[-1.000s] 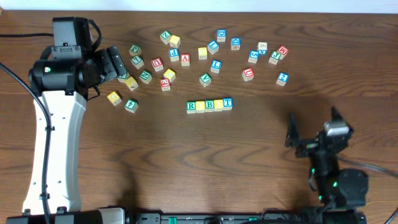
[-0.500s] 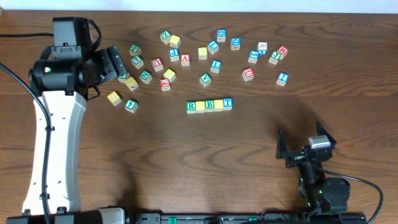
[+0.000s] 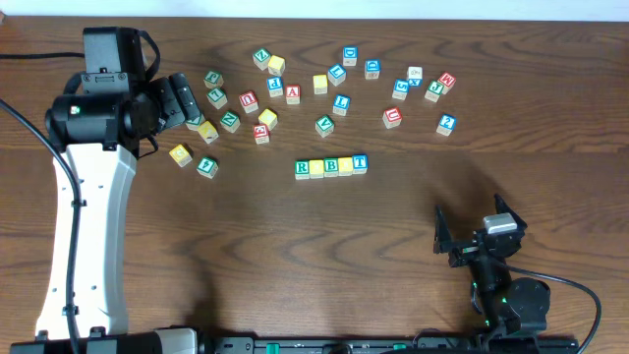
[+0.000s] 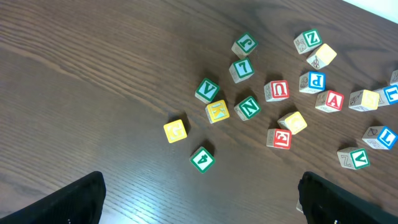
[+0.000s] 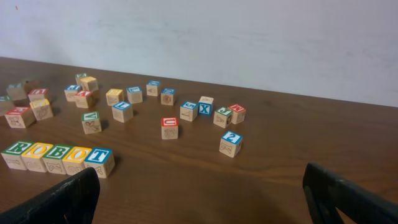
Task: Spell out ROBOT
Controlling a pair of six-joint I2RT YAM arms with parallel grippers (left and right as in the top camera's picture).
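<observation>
Five cubes stand touching in one row mid-table and read ROBOT: green R (image 3: 302,168), yellow O (image 3: 316,168), green B (image 3: 331,166), yellow O (image 3: 346,166), blue T (image 3: 360,163). The right wrist view shows the same row at lower left, from R (image 5: 15,153) to T (image 5: 99,159). My right gripper (image 3: 474,224) (image 5: 200,177) is open and empty near the table's front edge, well clear of the row to its left. My left gripper (image 3: 193,106) (image 4: 200,186) hangs open and empty over the loose cubes at the back left.
Loose letter cubes lie scattered across the back of the table, among them a red A (image 3: 292,94), a blue 2 (image 3: 446,124), a green 4 (image 4: 202,159) and a yellow cube (image 4: 176,130). A pale wall (image 5: 249,43) rises behind the table.
My right arm has moved lower, still open. The left arm and the cubes have not moved.
</observation>
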